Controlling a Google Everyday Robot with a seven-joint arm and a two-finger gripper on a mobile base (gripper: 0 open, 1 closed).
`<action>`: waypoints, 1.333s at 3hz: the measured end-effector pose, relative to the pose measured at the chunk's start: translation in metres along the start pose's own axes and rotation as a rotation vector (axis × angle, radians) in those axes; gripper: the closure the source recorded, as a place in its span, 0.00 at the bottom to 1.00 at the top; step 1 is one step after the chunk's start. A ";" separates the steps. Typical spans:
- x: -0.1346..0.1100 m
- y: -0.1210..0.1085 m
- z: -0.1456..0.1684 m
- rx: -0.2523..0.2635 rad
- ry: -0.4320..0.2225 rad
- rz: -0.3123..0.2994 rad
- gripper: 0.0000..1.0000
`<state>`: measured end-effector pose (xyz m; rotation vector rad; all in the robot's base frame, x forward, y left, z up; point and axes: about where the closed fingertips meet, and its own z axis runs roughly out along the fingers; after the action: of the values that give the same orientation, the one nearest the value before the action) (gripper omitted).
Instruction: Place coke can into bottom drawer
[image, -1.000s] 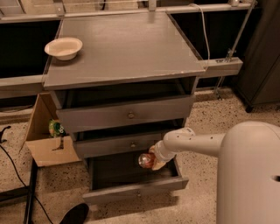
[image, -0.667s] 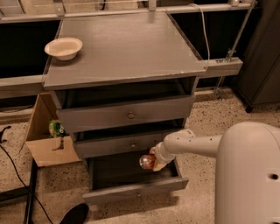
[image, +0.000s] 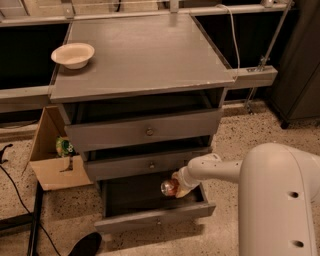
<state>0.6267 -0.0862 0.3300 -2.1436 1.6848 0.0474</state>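
The coke can (image: 169, 187) is red-orange with a silver end facing left, lying on its side in my gripper (image: 176, 187). The gripper is shut on it and holds it inside the open bottom drawer (image: 155, 219), over the right part of its dark interior. My white arm reaches in from the right. The drawer's short grey front with a tiny knob sticks out toward the floor.
Two grey drawers (image: 145, 131) sit above, slightly ajar. A white bowl (image: 73, 54) stands on the cabinet top at the left. A cardboard box (image: 52, 155) stands on the floor at the left. A dark shoe-like object (image: 85, 245) lies by the drawer front.
The gripper with the can has dropped slightly lower into the bottom drawer. Nothing else has moved.
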 end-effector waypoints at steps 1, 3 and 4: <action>0.012 0.001 0.024 0.006 -0.003 -0.001 1.00; 0.027 0.003 0.083 -0.025 -0.019 -0.013 1.00; 0.034 -0.004 0.128 -0.051 -0.066 0.009 1.00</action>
<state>0.6678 -0.0734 0.2047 -2.1471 1.6726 0.1643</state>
